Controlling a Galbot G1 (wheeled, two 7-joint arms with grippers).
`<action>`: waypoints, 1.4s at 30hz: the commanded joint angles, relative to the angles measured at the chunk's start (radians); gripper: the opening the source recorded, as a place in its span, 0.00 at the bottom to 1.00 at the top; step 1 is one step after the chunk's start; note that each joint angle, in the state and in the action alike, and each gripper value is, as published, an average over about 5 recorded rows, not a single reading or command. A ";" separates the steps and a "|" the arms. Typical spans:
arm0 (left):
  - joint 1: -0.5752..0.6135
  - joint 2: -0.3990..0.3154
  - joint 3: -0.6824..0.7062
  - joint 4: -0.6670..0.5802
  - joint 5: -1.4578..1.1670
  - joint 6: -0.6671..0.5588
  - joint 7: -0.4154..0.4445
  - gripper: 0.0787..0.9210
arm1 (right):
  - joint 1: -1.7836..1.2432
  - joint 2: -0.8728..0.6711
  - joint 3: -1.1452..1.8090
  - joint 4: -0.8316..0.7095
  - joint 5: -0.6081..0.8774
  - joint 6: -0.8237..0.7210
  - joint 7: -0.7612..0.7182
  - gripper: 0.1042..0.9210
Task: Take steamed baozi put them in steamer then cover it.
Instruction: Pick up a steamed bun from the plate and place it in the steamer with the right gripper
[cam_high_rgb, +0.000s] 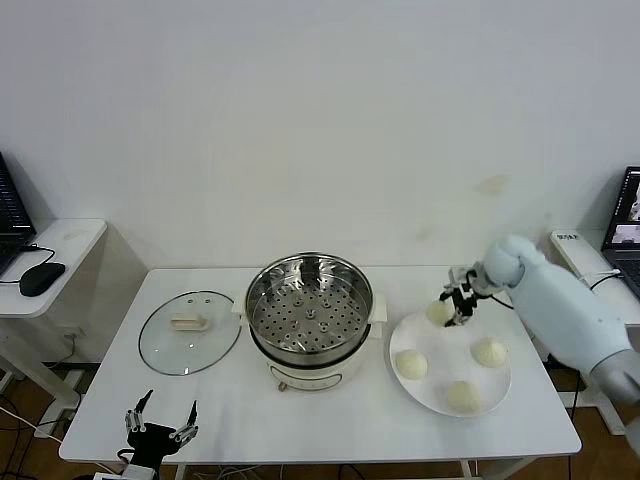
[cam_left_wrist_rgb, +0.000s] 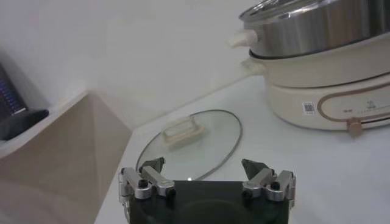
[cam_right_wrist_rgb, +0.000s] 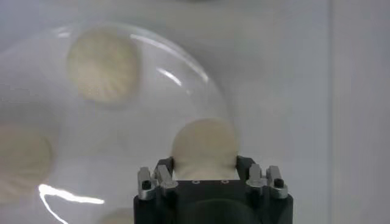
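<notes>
While steamer (cam_high_rgb: 309, 312) empty, plated baozi (cam_high_rgb: 411, 364).

We see the steamer (cam_high_rgb: 309, 308) at the middle of the table (cam_high_rgb: 320, 420), its steel basket uncovered. The cover (cam_high_rgb: 189, 331) lies flat on the table towards the left edge, just beside the steamer. A white plate (cam_high_rgb: 432, 393) sits towards the right edge, with three baozi (cam_high_rgb: 411, 364) resting on it. Our right gripper (cam_high_rgb: 452, 308) is closed around a fourth baozi (cam_high_rgb: 439, 312) over the plate's far rim. Our left gripper (cam_high_rgb: 160, 420) hangs at the near left corner, fingers spread.
</notes>
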 joint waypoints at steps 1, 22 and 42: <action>0.006 -0.003 -0.004 -0.016 0.004 0.021 -0.008 0.88 | 0.320 0.029 -0.183 0.002 0.219 0.014 -0.087 0.64; 0.022 -0.011 -0.027 -0.026 -0.001 0.020 -0.034 0.88 | 0.462 0.463 -0.263 -0.226 0.163 0.536 -0.168 0.64; 0.020 -0.019 -0.033 -0.033 -0.029 0.027 -0.022 0.88 | 0.329 0.517 -0.339 -0.101 -0.266 0.811 0.007 0.64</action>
